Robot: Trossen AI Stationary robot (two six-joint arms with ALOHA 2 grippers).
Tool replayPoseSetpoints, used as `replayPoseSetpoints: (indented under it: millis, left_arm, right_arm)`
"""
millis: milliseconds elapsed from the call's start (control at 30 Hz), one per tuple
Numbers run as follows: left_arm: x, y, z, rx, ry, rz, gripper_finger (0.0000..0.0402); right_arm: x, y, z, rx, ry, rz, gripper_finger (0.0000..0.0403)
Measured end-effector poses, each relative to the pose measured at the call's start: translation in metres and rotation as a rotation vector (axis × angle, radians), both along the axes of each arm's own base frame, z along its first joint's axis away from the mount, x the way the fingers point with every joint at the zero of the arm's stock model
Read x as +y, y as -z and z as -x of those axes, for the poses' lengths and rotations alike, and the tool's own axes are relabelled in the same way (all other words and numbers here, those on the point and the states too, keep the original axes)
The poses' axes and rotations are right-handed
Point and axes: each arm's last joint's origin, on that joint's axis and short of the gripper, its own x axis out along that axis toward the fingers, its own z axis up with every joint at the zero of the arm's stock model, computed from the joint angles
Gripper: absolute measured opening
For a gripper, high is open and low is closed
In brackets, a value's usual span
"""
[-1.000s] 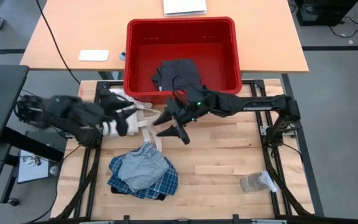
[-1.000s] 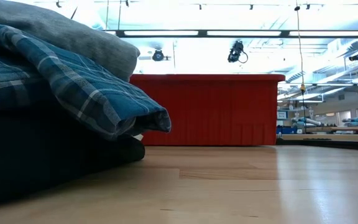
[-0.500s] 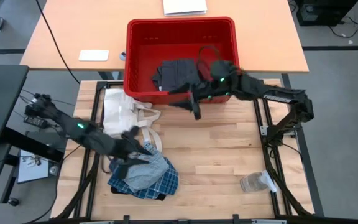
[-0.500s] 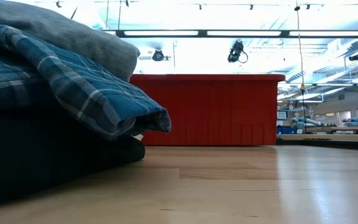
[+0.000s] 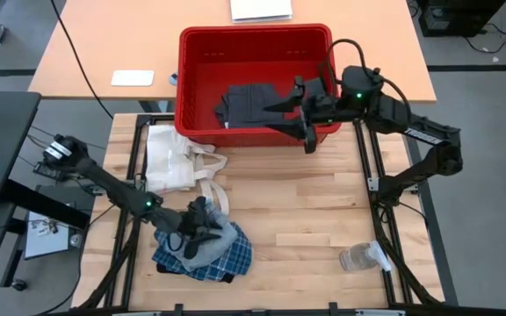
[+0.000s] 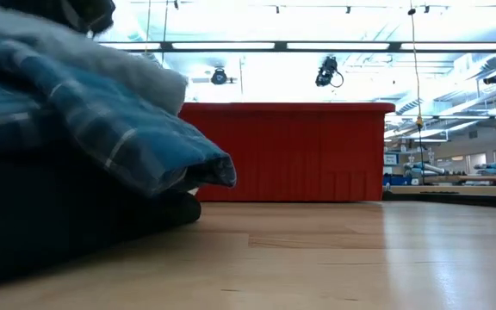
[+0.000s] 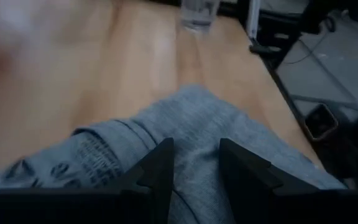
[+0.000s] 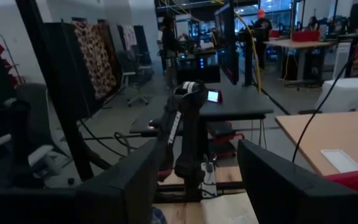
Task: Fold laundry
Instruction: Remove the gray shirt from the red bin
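Resting on grey garment (image 5: 207, 243): left gripper (image 5: 202, 230), jaws parted.

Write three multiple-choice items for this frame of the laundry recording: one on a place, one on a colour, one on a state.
1. Where is the dark folded garment?
A. inside the bin
B. on the wooden table
C. on the floor

2. What colour is the bin?
A. blue
B. red
C. green

3. How do the left pincer's fingers stand?
A. clamped on the bottle
B. apart, over grey cloth
C. closed on a tote strap

Answers:
1 A: the high view shows it lying within the bin's walls.
2 B: its walls are red in both the high and low views.
3 B: the left wrist view shows a gap between them above the grey cloth on the plaid pile.
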Motion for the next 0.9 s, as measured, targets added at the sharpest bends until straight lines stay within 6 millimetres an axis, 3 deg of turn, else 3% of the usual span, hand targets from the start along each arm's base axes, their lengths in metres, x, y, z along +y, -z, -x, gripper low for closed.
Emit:
replayPoseSetpoints:
  millis: [100,200,400,633,733,900]
  left_arm:
    - [-0.002,0.014,0.000,0.010,0.015,0.063,0.0132]
    - [-0.006,0.008,-0.006,-0.014,0.034,0.063,0.0132]
    - [-0.010,-0.047,-0.015,-0.157,0.049,0.077,0.0132]
    - [-0.020,-0.102,-0.017,-0.086,0.102,-0.075,0.0132]
    - [-0.021,-0.095,-0.023,-0.068,0.041,-0.120,0.0132]
    - [-0.017,-0.033,-0.032,-0.020,-0.023,-0.002,0.0132]
  right_arm:
    - [0.000,0.001,0.001,0.009,0.013,0.000,0.0226]
    - [0.000,0.001,0.001,0.016,0.022,0.002,0.0226]
    - [0.000,0.002,0.001,0.023,0.023,0.006,0.0226]
    - [0.000,0.003,0.001,0.038,0.022,-0.002,0.0226]
    - [0.000,0.003,0.001,0.037,0.020,-0.012,0.0226]
    - [0.004,0.003,0.000,0.036,0.009,-0.034,0.0226]
